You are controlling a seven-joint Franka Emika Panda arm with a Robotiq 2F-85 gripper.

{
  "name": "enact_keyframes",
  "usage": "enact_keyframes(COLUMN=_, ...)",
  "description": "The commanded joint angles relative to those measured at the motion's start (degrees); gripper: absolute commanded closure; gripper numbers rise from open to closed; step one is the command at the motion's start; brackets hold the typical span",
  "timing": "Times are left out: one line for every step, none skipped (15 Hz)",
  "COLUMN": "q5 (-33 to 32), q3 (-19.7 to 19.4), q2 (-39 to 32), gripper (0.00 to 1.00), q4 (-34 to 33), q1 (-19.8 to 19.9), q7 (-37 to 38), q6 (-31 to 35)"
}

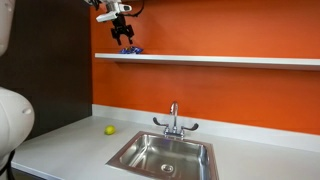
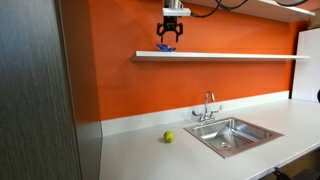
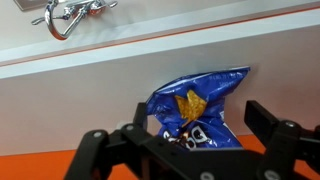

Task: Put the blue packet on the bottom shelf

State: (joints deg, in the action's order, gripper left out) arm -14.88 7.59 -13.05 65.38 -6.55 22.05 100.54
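The blue packet (image 3: 195, 108), crumpled foil with a yellow mark and white print, lies on the bottom shelf (image 3: 90, 90), the long white shelf on the orange wall. It also shows in both exterior views (image 1: 131, 49) (image 2: 165, 47) near the shelf's end. My gripper (image 3: 178, 122) hangs straight over it, jaws spread on either side of the packet, with a gap at the right finger. In both exterior views the gripper (image 1: 123, 33) (image 2: 168, 36) sits just above the shelf (image 1: 220, 60) (image 2: 230, 56).
A yellow-green fruit (image 1: 109, 129) (image 2: 169, 137) lies on the grey counter below. A steel sink (image 1: 165, 155) (image 2: 232, 135) with a faucet (image 1: 174, 120) (image 2: 208, 106) sits beside it. A dark cabinet panel (image 2: 40, 90) stands at the counter's end.
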Motion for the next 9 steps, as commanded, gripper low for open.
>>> enact_keyframes(q5=0.83, q3=0.04, q2=8.28, gripper=0.0, q4=11.16, q1=0.43, q7=1.5, q6=2.51)
enact_keyframes(q5=0.91, q3=0.03, q2=9.94, gripper=0.0, q4=13.36, q1=0.4, q7=1.72, q6=2.92)
enact_keyframes(q5=0.95, q3=0.02, q2=11.53, gripper=0.0, q4=15.32, q1=0.33, q7=1.9, q6=3.1)
enact_keyframes(q5=1.08, q3=0.05, q2=13.28, gripper=0.0, q4=17.51, q1=0.23, q7=2.02, q6=3.33)
enact_keyframes(q5=1.14, q3=0.09, q2=14.93, gripper=0.0, q4=19.5, q1=0.11, q7=2.06, q6=3.42)
enact_keyframes(q5=1.08, q3=0.19, q2=17.02, gripper=0.0, q4=22.19, q1=-0.1, q7=2.57, q6=3.55)
enact_keyframes(q5=1.33, q3=0.26, q2=18.92, gripper=0.0, q4=24.46, q1=-0.29, q7=3.23, q6=2.76)
enact_keyframes(q5=1.87, q3=0.36, q2=20.93, gripper=0.0, q4=26.99, q1=-0.51, q7=3.51, q6=1.99)
enact_keyframes(q5=2.35, q3=0.5, q2=22.95, gripper=0.0, q4=29.58, q1=-0.86, q7=3.91, q6=1.36)
